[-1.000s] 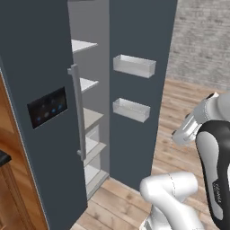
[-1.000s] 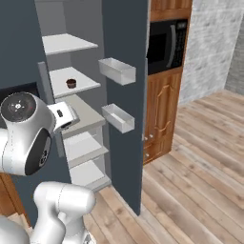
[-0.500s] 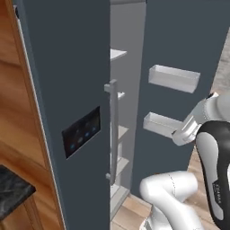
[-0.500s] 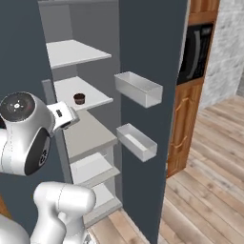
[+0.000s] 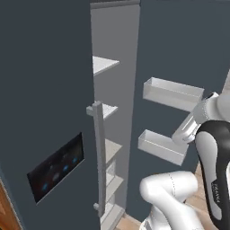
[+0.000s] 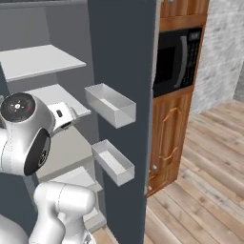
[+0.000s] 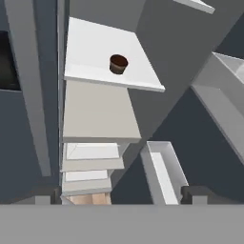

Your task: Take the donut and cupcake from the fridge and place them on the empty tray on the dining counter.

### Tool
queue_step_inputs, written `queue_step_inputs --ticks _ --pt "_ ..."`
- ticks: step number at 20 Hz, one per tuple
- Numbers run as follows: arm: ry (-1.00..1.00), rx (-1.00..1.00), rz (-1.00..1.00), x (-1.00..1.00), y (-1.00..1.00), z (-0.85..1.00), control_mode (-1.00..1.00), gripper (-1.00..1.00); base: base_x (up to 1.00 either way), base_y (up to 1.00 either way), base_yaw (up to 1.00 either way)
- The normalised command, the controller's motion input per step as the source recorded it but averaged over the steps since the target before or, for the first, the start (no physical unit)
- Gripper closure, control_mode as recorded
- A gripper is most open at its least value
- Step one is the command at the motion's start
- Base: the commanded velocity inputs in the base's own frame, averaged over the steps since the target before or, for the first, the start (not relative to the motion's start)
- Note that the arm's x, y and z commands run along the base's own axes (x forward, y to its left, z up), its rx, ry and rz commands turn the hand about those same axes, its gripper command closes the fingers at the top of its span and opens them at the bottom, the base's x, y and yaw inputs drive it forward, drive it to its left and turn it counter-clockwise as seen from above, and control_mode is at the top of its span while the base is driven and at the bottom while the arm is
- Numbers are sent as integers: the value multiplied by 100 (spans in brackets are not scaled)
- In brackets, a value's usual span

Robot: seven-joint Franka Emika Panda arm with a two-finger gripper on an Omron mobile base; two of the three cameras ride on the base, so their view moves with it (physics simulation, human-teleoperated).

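So your gripper (image 7: pixel 121 194) stood spread wide and held nothing — its tips faced the fridge (image 7: pixel 190 57) with one door open. The cupcake (image 7: pixel 118 64) sat on a white shelf (image 7: pixel 95 52) inside, well apart from the fingertips (image 7: pixel 45 194).
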Motion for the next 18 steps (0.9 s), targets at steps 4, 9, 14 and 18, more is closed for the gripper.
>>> queue_step_inputs --ticks 4,9,14,18 --pt "0 0 0 0 0 0 100 -100 82 51 3" --pt "0 0 0 0 0 0 100 -100 98 58 12" --pt "0 0 0 0 0 0 100 -100 100 23 26" --pt "0 0 0 0 0 0 100 -100 100 55 33"
